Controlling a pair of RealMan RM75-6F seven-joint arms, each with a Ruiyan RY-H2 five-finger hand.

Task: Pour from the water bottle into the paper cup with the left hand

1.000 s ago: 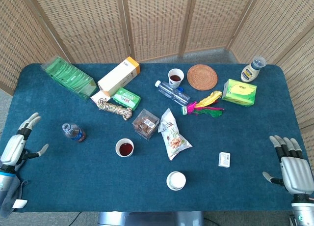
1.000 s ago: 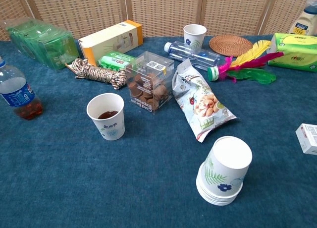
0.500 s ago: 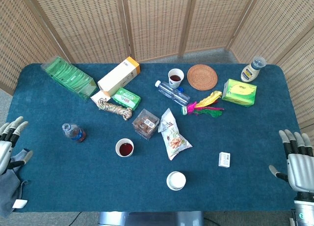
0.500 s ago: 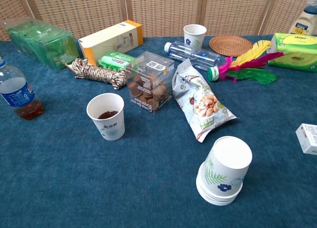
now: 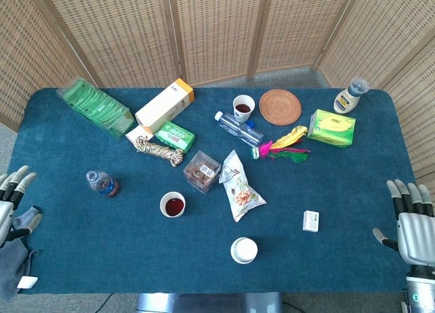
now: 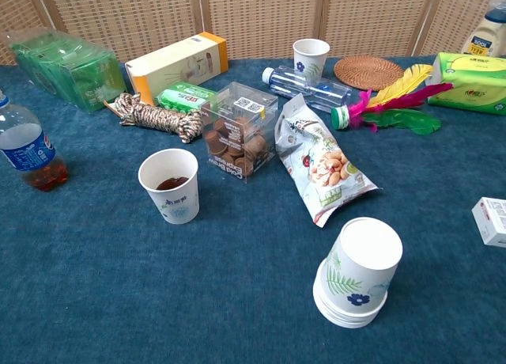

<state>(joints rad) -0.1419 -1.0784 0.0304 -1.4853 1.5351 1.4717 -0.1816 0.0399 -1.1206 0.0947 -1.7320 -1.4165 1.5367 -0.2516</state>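
While both hands are sitting at the table's outer edges, neither is touching anything. The left hand [image 5: 12, 203] is showing only partly at the frame's left border, fingers apart and holding nothing; the right hand [image 5: 413, 221] is resting near the right corner with fingers likewise spread and empty.

The water bottle [image 5: 102, 184] is standing upright on the blue table [image 5: 102, 252], well apart from the left hand, with a shallow layer of dark liquid at its base and its cap apparently on. The paper cup [image 5: 172, 205] is standing upright nearby, between the bottle and a clear box of coffee capsules, and is already carrying some dark liquid.

Risks are appearing as follows. The bottle is narrow and nearly empty, so a glancing approach is likely to be tipping it rather than seating it in the palm. The cap, if shut, is blocking any pour. The cup is light, and a bottle neck brushing its rim could be knocking it over and spilling its contents. A second cup [image 5: 243, 107] and a lying clear bottle [image 5: 238, 128] farther back are inviting a wrong-target error.
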